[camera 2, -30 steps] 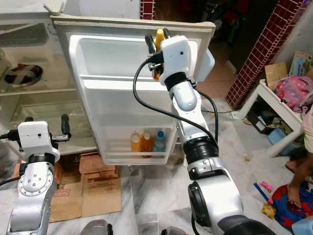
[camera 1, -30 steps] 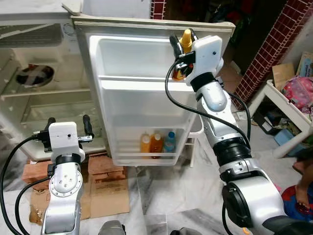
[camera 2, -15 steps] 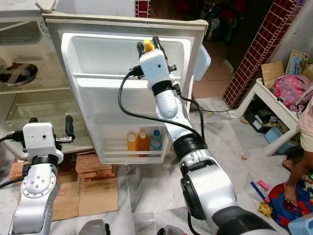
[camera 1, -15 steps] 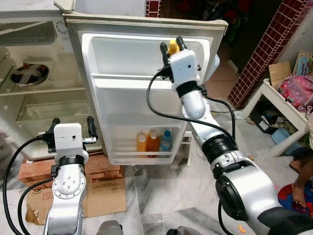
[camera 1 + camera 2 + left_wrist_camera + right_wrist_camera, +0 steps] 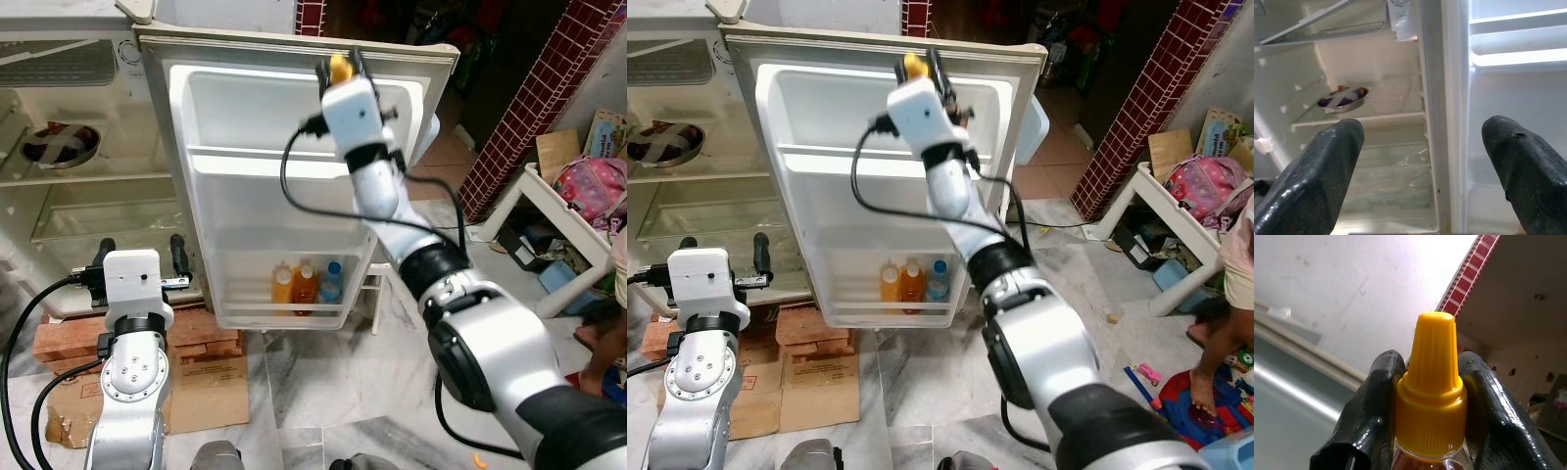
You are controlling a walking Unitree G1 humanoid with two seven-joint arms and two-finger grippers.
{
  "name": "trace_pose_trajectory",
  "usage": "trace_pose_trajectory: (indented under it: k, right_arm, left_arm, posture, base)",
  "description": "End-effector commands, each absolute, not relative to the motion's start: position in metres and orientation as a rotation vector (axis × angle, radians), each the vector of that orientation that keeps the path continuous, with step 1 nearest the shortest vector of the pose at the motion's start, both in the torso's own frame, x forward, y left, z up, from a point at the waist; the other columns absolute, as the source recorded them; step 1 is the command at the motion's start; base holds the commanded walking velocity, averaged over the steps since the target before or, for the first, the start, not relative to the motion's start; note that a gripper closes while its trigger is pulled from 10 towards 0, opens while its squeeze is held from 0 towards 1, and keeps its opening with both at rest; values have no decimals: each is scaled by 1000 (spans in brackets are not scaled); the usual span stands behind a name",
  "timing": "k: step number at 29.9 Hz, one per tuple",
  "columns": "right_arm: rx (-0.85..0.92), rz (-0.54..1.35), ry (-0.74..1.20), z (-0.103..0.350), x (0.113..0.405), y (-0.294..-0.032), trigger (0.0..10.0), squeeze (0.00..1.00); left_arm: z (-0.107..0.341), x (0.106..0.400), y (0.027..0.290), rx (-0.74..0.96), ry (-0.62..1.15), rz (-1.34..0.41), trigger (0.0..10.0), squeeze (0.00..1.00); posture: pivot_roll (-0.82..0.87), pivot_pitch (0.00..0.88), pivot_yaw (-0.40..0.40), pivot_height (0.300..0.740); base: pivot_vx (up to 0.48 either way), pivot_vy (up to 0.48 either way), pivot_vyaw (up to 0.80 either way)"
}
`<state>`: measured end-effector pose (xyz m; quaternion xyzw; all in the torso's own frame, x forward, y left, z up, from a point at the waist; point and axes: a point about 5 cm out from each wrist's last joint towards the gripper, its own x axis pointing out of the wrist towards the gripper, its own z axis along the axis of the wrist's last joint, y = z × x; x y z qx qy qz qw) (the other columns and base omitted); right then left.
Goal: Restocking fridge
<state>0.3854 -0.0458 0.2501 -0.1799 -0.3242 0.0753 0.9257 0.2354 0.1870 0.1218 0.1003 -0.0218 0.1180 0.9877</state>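
My right gripper is raised high against the top of the open fridge door, shut on a bottle with a yellow cap. The cap peeks out above the white wrist block, near the door's top edge. Three bottles stand in the door's bottom rack. My left gripper is held low before the fridge body, its fingers spread open with nothing between them. A metal bowl sits on an inner fridge shelf.
Flattened cardboard lies on the marble floor under the door. A red brick wall stands at the right, with a white bench and a pink bag beside it. A person's leg is at the far right.
My right gripper has turned the bottle a little, keeping it near the door's top edge. The left arm has stayed put.
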Motion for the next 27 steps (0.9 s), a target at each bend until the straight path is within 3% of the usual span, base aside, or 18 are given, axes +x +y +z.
trace_pose_trajectory:
  k: [1, 11, 22, 27]
  right_arm:
    - [-333, 144, -661, 254, 388, -50, 10000, 0]
    - [-326, 211, -606, 212, 376, -73, 10000, 0]
    - [-340, 246, -644, 203, 364, -82, 10000, 0]
    - [-315, 278, -535, 193, 368, -79, 10000, 0]
  left_arm:
    - [129, 236, 185, 199, -75, 228, 10000, 0]
    - [127, 236, 183, 194, -75, 227, 10000, 0]
    - [125, 238, 181, 172, -77, 225, 10000, 0]
    - [124, 239, 181, 170, -63, 234, 10000, 0]
  posture:
    - [188, 0, -101, 740]
    - [171, 0, -102, 740]
    - [148, 0, -91, 740]
    - [153, 0, -97, 740]
  base:
    - [277, 0, 0]
    - [281, 0, 0]
    - [0, 0, 0]
    - [0, 0, 0]
